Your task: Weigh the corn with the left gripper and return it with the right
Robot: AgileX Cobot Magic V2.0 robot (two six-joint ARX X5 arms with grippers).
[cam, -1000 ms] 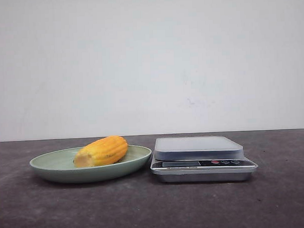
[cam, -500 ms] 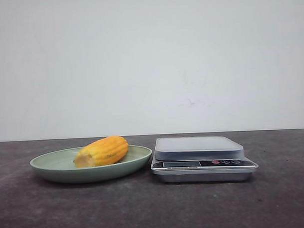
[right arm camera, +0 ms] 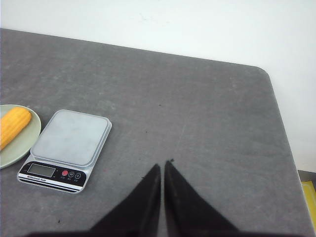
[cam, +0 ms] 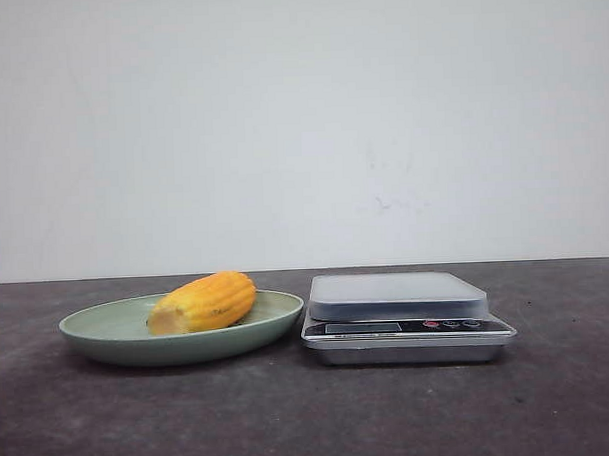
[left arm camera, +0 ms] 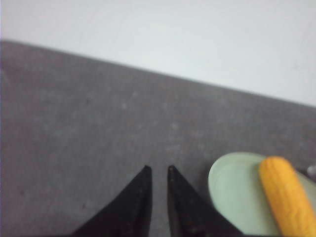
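Observation:
The corn (cam: 203, 303), a stubby yellow-orange cob piece, lies on a pale green plate (cam: 108, 337) left of a silver kitchen scale (cam: 397, 297) whose platform is bare. Neither gripper shows in the front view. In the left wrist view my left gripper (left arm camera: 158, 169) hovers over bare table, its fingers slightly parted and empty, with the plate (left arm camera: 232, 192) and corn (left arm camera: 286, 197) off to one side. In the right wrist view my right gripper (right arm camera: 163, 164) is shut and empty, over the table apart from the scale (right arm camera: 71, 138); the corn (right arm camera: 14, 126) shows beyond it.
The dark grey table (cam: 311, 418) ends at a white wall behind. The right wrist view shows the table's rounded far corner (right arm camera: 264, 74) and its side edge, with a yellow object (right arm camera: 310, 195) below it.

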